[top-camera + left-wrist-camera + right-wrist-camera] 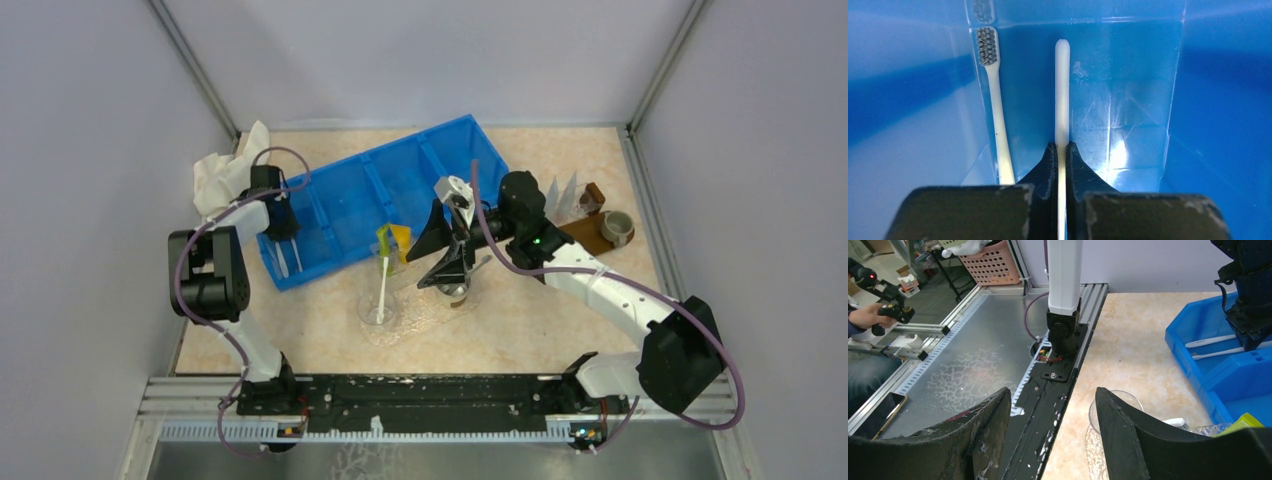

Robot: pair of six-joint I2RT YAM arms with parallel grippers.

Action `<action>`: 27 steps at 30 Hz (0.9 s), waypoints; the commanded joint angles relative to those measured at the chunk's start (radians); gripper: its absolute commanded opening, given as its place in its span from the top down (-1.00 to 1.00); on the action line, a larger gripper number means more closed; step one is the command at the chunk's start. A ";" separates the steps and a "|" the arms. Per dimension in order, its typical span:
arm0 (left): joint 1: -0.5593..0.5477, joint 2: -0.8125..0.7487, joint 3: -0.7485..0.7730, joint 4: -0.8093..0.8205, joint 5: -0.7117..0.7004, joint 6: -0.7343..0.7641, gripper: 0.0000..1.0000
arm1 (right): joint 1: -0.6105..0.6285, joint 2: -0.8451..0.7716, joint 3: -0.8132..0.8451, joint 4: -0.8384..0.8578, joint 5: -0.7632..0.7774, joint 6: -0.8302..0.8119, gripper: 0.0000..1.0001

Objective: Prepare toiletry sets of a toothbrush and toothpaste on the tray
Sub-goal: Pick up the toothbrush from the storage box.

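1. My left hand (pixel 1058 148) is clamped on a toothbrush (pixel 1062 85) inside the blue bin (pixel 1218 125), at 9 o'clock on the tabletop (pixel 560 330).
2. My right hand (pixel 1052 395) hangs released, holding nothing.

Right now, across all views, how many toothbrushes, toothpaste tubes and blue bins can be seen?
Toothbrushes: 3 (one held by the left fingers, one beside it, one in the clear cup)
Toothpaste tubes: 2, one green and one yellow
Blue bins: 1
Total: 6
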 commanded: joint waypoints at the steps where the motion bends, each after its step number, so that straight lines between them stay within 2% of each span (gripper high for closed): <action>1: 0.003 0.000 -0.014 -0.024 0.033 -0.004 1.00 | 0.010 -0.002 0.013 0.027 -0.008 -0.015 -0.26; 18: 0.002 -0.342 0.015 -0.001 0.062 -0.004 1.00 | 0.016 0.021 0.011 0.047 -0.035 -0.016 -0.27; 22: 0.002 -0.473 -0.003 0.008 0.180 -0.034 1.00 | 0.016 0.013 0.019 0.034 -0.057 -0.031 -0.27; 27: -0.002 -0.693 -0.093 0.132 0.423 -0.124 1.00 | 0.017 -0.015 0.092 -0.240 -0.038 -0.254 -0.29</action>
